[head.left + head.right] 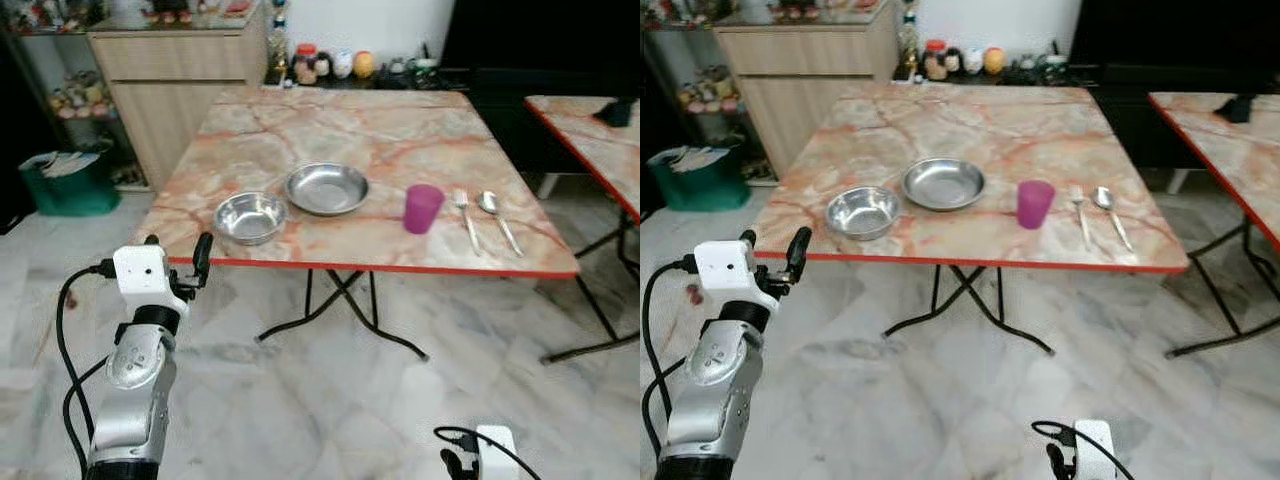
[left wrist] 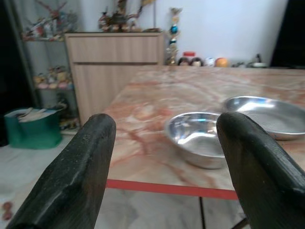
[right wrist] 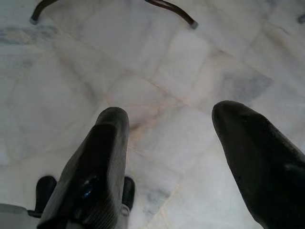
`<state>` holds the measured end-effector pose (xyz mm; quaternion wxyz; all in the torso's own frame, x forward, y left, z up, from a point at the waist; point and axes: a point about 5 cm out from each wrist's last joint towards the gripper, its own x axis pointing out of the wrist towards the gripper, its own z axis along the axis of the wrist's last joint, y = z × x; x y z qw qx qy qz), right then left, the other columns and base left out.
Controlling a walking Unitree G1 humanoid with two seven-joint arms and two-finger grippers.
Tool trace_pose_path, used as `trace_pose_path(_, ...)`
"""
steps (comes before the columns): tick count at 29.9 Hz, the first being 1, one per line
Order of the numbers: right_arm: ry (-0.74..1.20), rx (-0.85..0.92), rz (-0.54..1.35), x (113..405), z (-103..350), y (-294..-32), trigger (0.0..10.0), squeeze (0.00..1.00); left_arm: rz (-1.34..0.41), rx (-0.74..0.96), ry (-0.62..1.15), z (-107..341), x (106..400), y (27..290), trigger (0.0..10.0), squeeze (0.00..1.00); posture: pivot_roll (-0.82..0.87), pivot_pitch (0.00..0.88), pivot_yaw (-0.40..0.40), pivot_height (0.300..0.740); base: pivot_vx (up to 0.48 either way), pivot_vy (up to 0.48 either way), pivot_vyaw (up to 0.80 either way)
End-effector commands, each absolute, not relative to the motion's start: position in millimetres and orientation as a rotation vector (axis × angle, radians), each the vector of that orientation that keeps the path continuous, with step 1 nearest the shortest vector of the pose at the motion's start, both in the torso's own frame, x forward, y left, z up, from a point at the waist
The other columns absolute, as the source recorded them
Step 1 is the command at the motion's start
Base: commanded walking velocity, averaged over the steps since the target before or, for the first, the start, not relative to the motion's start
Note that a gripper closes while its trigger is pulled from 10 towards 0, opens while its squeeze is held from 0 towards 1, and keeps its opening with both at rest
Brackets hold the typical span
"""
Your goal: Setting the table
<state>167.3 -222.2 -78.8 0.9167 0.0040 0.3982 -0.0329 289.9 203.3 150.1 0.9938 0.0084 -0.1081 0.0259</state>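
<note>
A marble-patterned table (image 1: pixel 400 130) with a red edge carries a small steel bowl (image 1: pixel 250 216), a wider steel dish (image 1: pixel 327 187), a purple cup (image 1: pixel 422 208), a fork (image 1: pixel 466 218) and a spoon (image 1: pixel 497 218). My left gripper (image 1: pixel 177 250) is raised just in front of the table's near left corner, open and empty. In the left wrist view its fingers (image 2: pixel 71 176) frame the bowl (image 2: pixel 202 138) a short way ahead. My right gripper (image 3: pixel 169 112) hangs low over the floor, open, holding nothing.
Black folding legs (image 1: pixel 340 310) cross under the table. A wooden cabinet (image 1: pixel 170 80) and a green bin (image 1: pixel 68 182) stand at the back left. A second marble table (image 1: pixel 590 130) is on the right. Jars (image 1: pixel 320 62) line the back wall.
</note>
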Motion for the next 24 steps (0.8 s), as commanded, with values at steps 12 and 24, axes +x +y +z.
trace_pose_path(12,0.873,0.038,-0.081,160.1,-85.0,-215.8,10.0,0.00,0.039,0.016,-0.239,158.3,291.7,203.4,10.0,0.00,0.02,0.000,-0.005,0.740,0.284,0.000,-0.21)
trace_pose_path(24,0.887,0.043,-0.078,158.9,-86.8,-211.8,10.0,0.00,0.034,0.021,-0.241,160.6,293.3,203.6,10.0,0.00,0.02,0.000,0.001,0.740,0.287,0.000,0.00)
